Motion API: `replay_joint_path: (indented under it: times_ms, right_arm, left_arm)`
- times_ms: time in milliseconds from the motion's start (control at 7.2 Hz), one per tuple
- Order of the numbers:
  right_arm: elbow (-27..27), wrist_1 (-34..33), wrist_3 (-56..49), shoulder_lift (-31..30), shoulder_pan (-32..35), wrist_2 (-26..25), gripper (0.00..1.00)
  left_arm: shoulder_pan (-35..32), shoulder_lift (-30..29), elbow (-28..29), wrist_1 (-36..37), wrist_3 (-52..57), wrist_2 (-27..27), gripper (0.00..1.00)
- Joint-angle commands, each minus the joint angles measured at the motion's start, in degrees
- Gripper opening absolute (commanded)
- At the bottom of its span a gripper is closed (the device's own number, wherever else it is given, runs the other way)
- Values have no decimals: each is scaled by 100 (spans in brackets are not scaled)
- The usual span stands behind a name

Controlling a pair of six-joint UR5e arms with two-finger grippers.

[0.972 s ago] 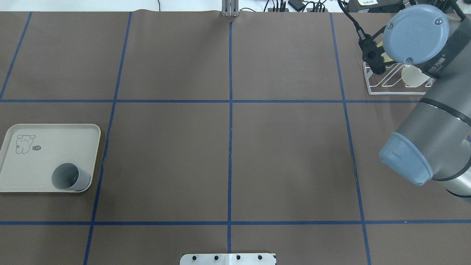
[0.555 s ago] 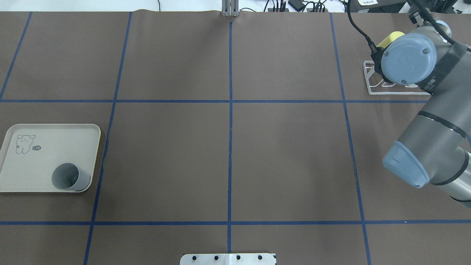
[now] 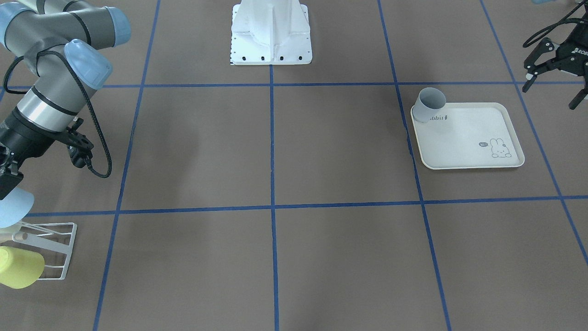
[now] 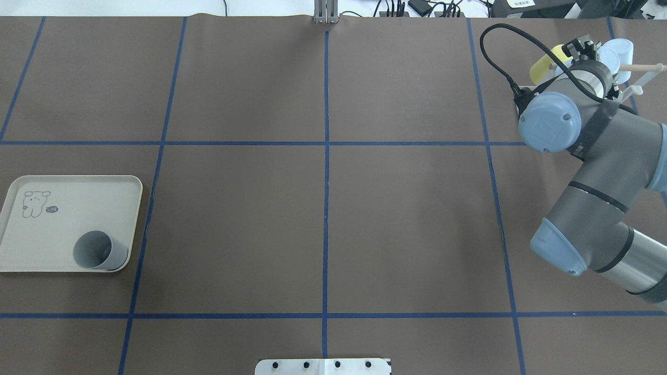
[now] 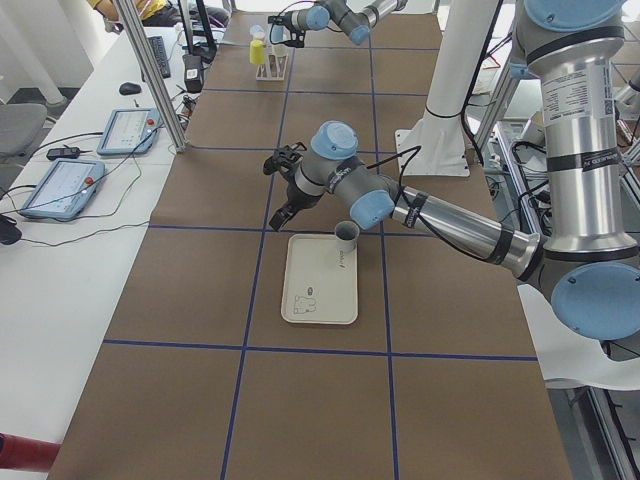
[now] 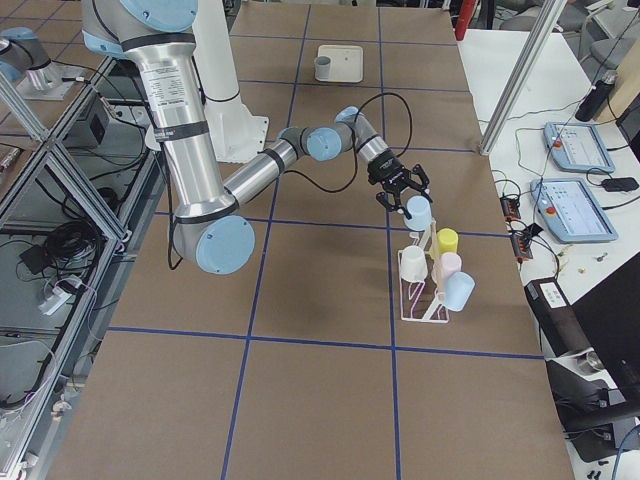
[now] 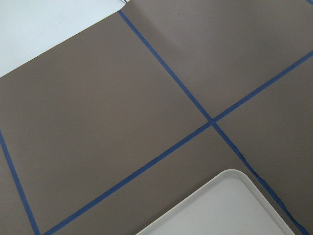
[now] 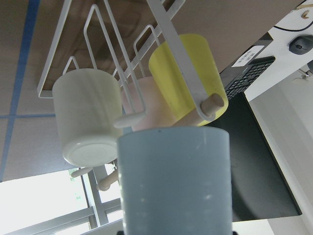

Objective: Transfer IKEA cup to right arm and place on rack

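My right gripper (image 6: pixel 405 200) is shut on a light-blue cup (image 6: pixel 418 212) and holds it at the top of the white wire rack (image 6: pixel 425 290). In the right wrist view the cup (image 8: pixel 173 181) fills the foreground just below the rack's wooden-tipped rod (image 8: pixel 212 104). In the overhead view the cup (image 4: pixel 617 52) lies next to the rod (image 4: pixel 646 67). My left gripper (image 3: pixel 550 97) is open and empty, above the table beside the cream tray (image 3: pixel 468 138). A grey cup (image 4: pixel 96 251) stands on the tray's corner.
The rack holds a yellow cup (image 6: pixel 447 240), a white cup (image 6: pixel 412 263), a pink cup (image 6: pixel 451 265) and another light-blue cup (image 6: pixel 458 290). The right arm's black cable (image 4: pixel 495 52) loops left of the rack. The tray's corner (image 7: pixel 234 205) shows in the left wrist view.
The right arm has lowered and swung its wrist toward the near left. The light-blue cup has come into view next to the rod. The tray and grey cup have not moved.
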Motion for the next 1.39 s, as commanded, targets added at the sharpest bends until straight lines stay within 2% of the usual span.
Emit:
replay_joint_path:
  times_ms: [0, 833, 1111, 1249]
  right_arm:
    - [-28, 6, 36, -133, -59, -44, 25]
    - [-247, 15, 133, -124, -208, -53, 27]
    - [-492, 154, 124, -98, -226, -79, 34]
    - [-554, 208, 72, -80, -244, -79, 48]
  left_arm:
    - [0, 0, 0, 0, 0, 0, 100]
    - [0, -9, -18, 0, -9, 0, 100]
    - [0, -17, -35, -26, -148, -9, 100]
    - [0, -17, -27, -44, -202, -9, 100]
